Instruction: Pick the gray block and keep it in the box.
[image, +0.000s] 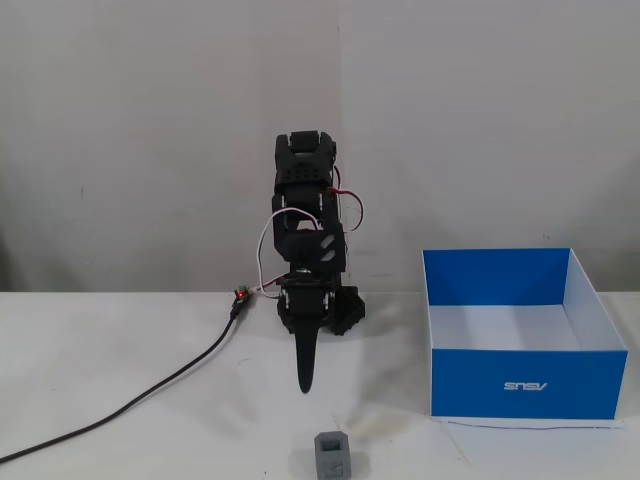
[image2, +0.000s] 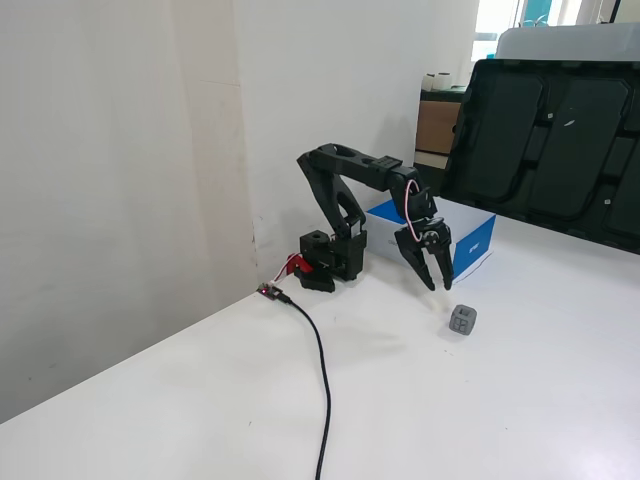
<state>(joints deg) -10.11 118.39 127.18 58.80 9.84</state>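
Observation:
The gray block (image: 333, 456) sits on the white table near the front edge in a fixed view, and shows in the other fixed view (image2: 462, 319) too. My gripper (image: 305, 385) points down, empty, above the table and short of the block. In a fixed view (image2: 438, 287) its two fingertips stand slightly apart, up and to the left of the block. The blue box (image: 525, 382) with white inside stands to the right of the arm, open and with nothing seen in it. It also shows behind the gripper in the other fixed view (image2: 478, 243).
A black cable (image: 150, 400) runs from the arm's base across the table to the left front; it also shows in the other fixed view (image2: 322, 370). A wall stands close behind the arm. Large black trays (image2: 560, 140) lean at the table's far side.

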